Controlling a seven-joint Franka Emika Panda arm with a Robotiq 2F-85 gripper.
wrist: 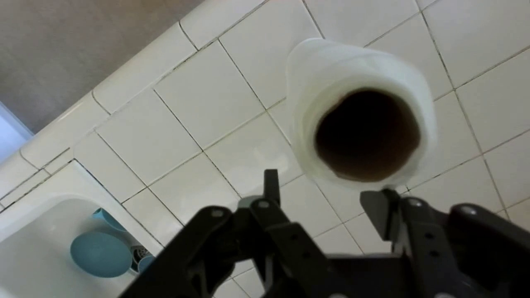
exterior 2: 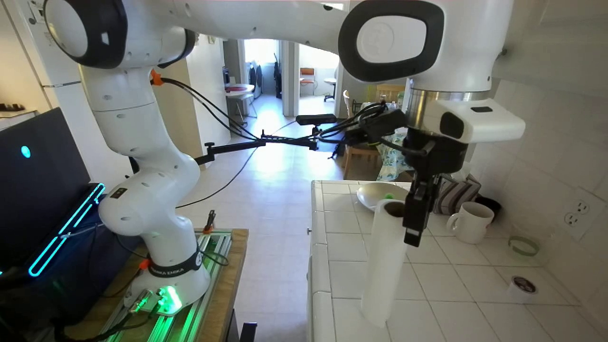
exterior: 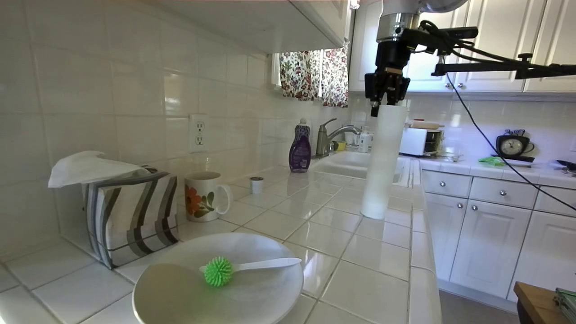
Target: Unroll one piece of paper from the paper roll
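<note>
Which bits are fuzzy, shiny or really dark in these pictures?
In the wrist view, the gripper looks fuzzy, maybe because it's so close up, and the hole in the paper roll is very dark; in an exterior view, the wall tiles have a pale shine; in an exterior view, the floor has a bright glare.

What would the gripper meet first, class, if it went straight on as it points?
Probably the tiled counter: the gripper points down beside the paper roll. One of the fingers looks very near the roll's rim, and may brush that first; depth there is unclear.
</note>
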